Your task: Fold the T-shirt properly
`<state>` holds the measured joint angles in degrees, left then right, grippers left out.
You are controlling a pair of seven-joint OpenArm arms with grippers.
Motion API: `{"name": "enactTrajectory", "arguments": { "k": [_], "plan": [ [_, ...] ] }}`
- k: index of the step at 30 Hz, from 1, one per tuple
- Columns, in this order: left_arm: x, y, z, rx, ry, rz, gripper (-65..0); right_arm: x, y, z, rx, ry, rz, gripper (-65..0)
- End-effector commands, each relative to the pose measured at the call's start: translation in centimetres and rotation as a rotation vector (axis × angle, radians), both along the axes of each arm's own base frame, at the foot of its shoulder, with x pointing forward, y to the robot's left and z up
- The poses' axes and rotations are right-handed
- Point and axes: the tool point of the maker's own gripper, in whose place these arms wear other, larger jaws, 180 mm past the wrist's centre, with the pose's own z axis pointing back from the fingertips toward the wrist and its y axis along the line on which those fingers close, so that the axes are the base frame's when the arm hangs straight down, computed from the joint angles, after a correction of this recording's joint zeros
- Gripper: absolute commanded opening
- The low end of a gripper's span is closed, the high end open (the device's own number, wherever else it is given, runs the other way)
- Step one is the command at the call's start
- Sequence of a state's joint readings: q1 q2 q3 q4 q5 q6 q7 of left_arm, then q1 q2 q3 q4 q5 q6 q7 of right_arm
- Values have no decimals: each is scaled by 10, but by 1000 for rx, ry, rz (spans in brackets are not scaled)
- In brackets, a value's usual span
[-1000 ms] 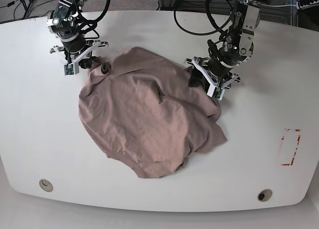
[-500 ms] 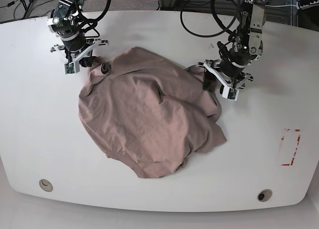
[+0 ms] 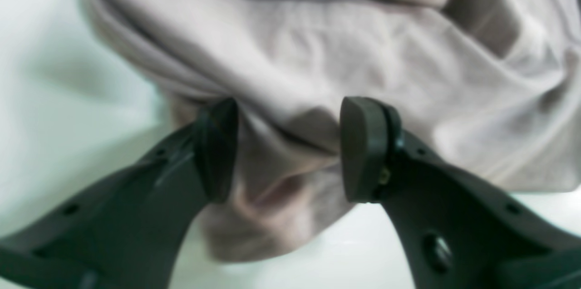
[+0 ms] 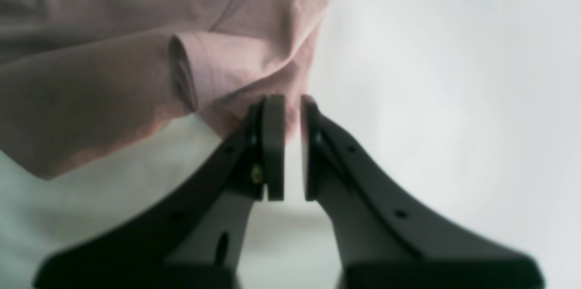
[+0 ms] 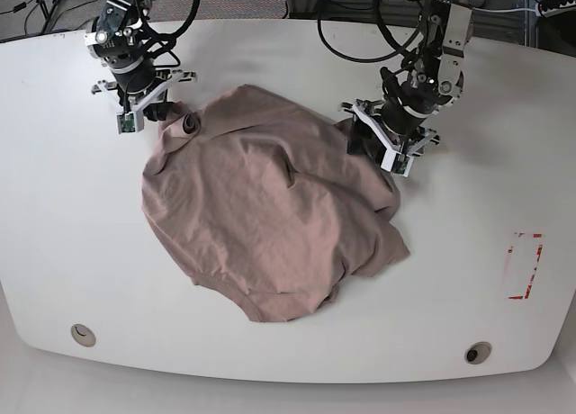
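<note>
On the table: a white table [image 5: 72,207] carries everything; the shirt covers its middle in the base view.
Shirt: the T-shirt [image 5: 261,207] lies crumpled in a rough rounded heap, mauve-tan and creased, reaching from the upper left of centre down to below centre.
Shirt edges: a curved hem or neckline band shows at the bottom of the heap; a loose flap hangs toward the lower right.
Shirt, upper left corner: the cloth bunches into a small rolled fold right beside the gripper there.
Shirt, upper right edge: the cloth rises into dark folds under the other gripper.
Right gripper: the right gripper [image 4: 290,148] sits at the upper left of the base view; its jaws are drawn together with only a thin slit between them, pinching a bit of the shirt's edge at their tips.
Right wrist view: a rolled cuff-like fold sits just left of the jaw tips; bare table fills the right half.
Left gripper: the left gripper [image 3: 288,148] sits at the upper right of the base view, low over the shirt's edge; its jaws stand apart with a ridge of cloth between them.
Left gripper contact: the cloth lies against the left pad; whether it touches the other pad is unclear from the blurred view.
Table marks: a red-outlined rectangle [image 5: 524,265] is near the right edge, well apart from the shirt; two round holes [image 5: 83,334] sit near the front edge.
</note>
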<state>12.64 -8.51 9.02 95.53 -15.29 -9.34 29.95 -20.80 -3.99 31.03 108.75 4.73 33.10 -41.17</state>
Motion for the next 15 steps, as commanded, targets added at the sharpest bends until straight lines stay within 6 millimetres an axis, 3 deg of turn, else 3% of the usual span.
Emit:
{"name": "enactTrajectory", "arguments": {
  "k": [1,4,10,12,15],
  "plan": [
    [7,-6,13,-9,-48,-20,-413,8,1,11,0,-47,9,-599],
    [7,-8,14,-10,-49,-25,-454,8,0,11,0,-47,7,-598],
    [10,-7,19,-18,-61,-15,-462,8,0,12,-2,-49,8,-600],
    [16,-4,28,-30,-88,6,-401,8,0,13,-3,-54,7,-602],
    [18,-4,31,-33,-98,11,-367,8,0,13,-4,-55,8,-603]
  ]
}}
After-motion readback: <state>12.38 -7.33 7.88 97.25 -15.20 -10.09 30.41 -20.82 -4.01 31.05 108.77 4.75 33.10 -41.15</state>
